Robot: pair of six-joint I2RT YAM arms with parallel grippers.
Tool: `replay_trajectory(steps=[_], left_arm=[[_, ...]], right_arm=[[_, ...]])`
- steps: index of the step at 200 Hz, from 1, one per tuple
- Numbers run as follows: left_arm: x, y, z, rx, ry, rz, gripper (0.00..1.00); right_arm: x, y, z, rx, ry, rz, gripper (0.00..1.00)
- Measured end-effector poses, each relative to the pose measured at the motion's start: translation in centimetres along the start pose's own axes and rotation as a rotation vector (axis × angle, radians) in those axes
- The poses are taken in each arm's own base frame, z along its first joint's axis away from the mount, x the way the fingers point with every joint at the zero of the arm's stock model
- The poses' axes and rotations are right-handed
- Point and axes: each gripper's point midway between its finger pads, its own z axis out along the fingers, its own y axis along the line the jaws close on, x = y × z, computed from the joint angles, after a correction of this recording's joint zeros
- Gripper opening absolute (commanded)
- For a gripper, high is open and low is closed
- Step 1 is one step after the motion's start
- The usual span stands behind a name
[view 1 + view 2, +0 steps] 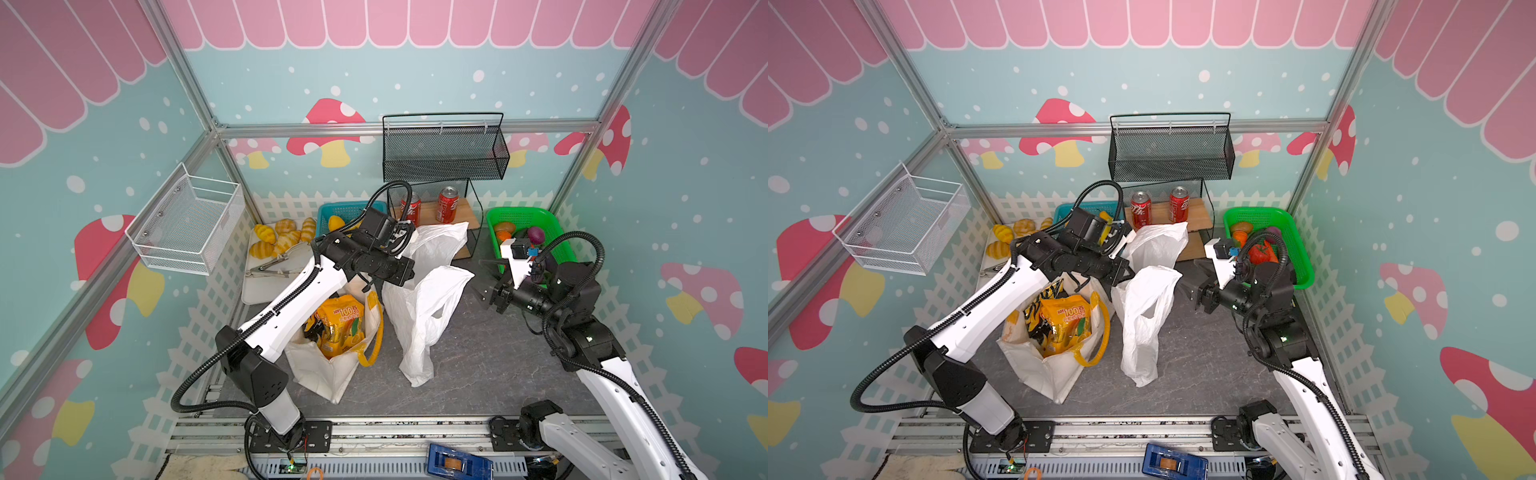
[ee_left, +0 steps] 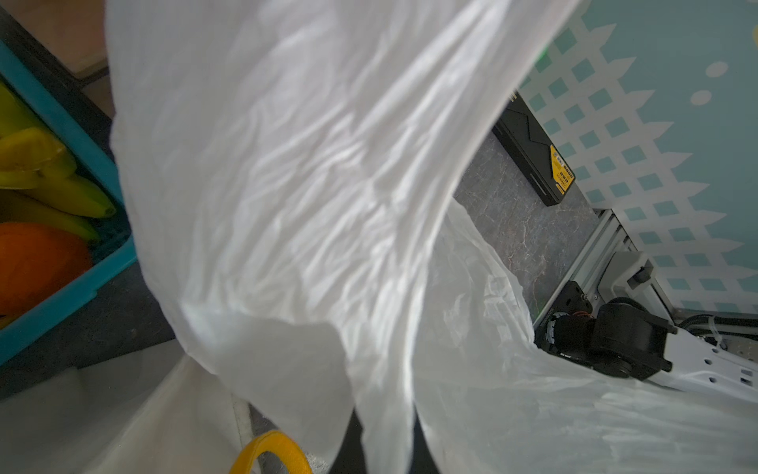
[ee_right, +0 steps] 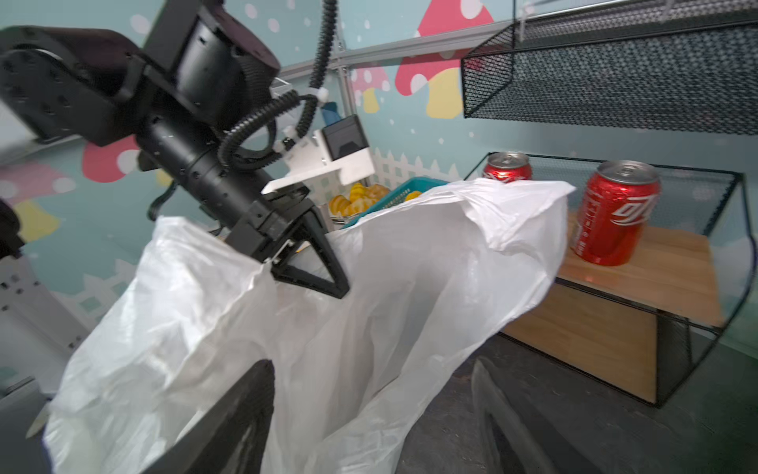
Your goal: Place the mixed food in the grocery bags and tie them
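1. Centrally on the tabletop, the white plastic bag is stood up crumpled, with its mouth raised toward the back edge.
2. The bag's rim is pinched by the left gripper, whose jaws are pressed together on the thin film on the side facing the left edge.
3. The right gripper is placed just beside the bag's side facing the right edge. Its jaws are spread wide and nothing is clamped by them. In the right wrist view the film is seen between them, but whether it is touched cannot be told.
4. The canvas tote is stood between the plastic bag and the left edge, nearer the front edge. An orange-yellow packet and a black-and-yellow packet are lodged inside it, partly under the left arm.
5. Toy vegetables are gathered in the green basket at the back right corner.
6. Two red soda cans are set on a wooden shelf at the back edge, behind the plastic bag.
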Motion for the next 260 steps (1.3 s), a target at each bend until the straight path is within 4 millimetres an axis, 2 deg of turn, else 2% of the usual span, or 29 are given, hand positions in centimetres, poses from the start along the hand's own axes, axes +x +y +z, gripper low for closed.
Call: replay_trajectory(steps=[18,36,83,113,134,158,169,181,201,225,242,260], left_arm=[[0.0,-0.1,0.0,0.003,-0.001,0.0,0.0],[0.0,-0.1,0.0,0.006,-0.001,0.001,0.0],[-0.3,-0.3,-0.5,0.009,-0.018,0.007,0.0],[-0.6,-0.5,-0.8,0.016,-0.032,0.012,0.0],[-0.6,-0.6,-0.8,0.017,-0.033,0.013,0.0],[-0.6,-0.6,-0.8,0.02,-0.035,0.013,0.0],[-0.8,-0.7,-0.9,0.02,-0.038,0.014,0.0],[-1.1,-0.7,-1.2,0.018,-0.045,0.013,0.0],[-2.6,-0.2,-2.0,0.004,-0.078,0.007,0.0],[-4.6,1.3,-3.0,-0.046,-0.12,-0.016,0.0],[-5.4,1.7,-2.9,-0.054,-0.118,-0.026,0.0],[-5.8,2.1,-2.0,-0.062,-0.094,-0.035,0.0]], right_arm=[[0.1,2.0,0.1,-0.127,-0.022,0.005,0.78],[0.0,3.2,0.0,-0.205,-0.036,0.009,0.78],[-1.3,4.0,-0.5,-0.232,-0.071,-0.031,0.8],[-1.7,4.7,0.3,-0.331,-0.082,-0.033,0.79],[-1.8,5.5,1.3,-0.427,-0.085,-0.026,0.65],[-1.7,6.6,1.6,-0.508,-0.081,-0.03,0.3],[-1.6,6.8,1.4,-0.52,-0.077,-0.027,0.19],[-1.5,7.1,1.1,-0.524,-0.08,-0.046,0.12],[-1.1,8.2,-0.2,-0.542,-0.09,-0.072,0.08],[-0.2,10.6,-2.1,-0.599,-0.107,-0.109,0.08],[0.8,11.6,-2.2,-0.632,-0.094,-0.097,0.08],[2.6,12.1,-1.6,-0.658,-0.052,-0.056,0.13]])
